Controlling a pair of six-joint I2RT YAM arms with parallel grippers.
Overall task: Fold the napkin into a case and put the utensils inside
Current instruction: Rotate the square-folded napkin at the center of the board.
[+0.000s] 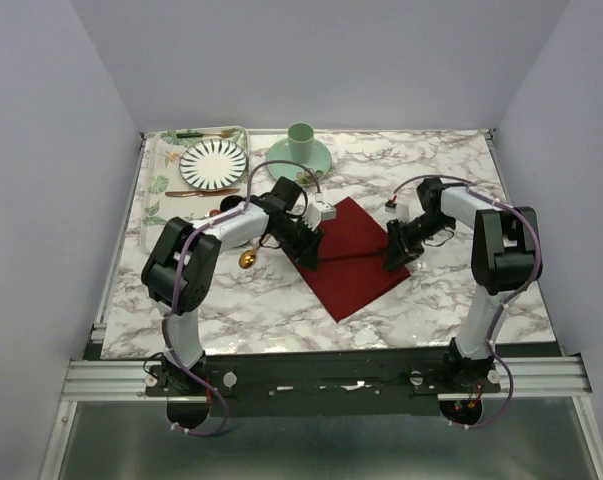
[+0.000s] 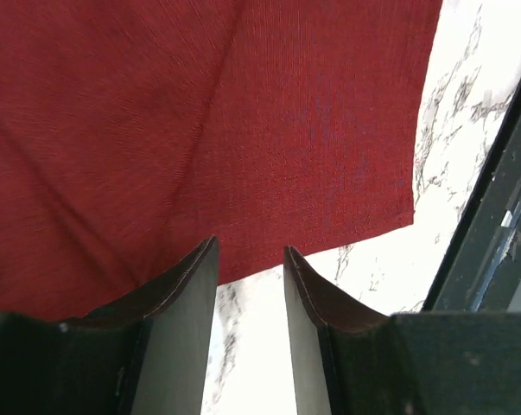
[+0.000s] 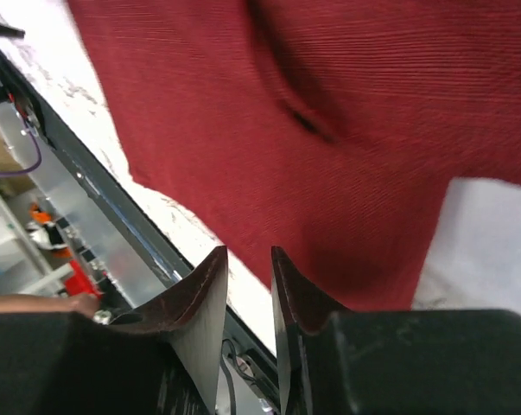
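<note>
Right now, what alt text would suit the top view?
A dark red napkin lies spread, corner-on, on a marble table, with the left tool at its left side and the right tool at its right. A gold spoon lies left of it.

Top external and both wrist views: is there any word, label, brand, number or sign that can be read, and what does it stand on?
None: no text can be read in any of the three views.
The napkin is plain; the striped plate, the green cup and the leaf-printed tray carry pattern only.
The small white block by the napkin's far corner is too small to show any marking.
</note>
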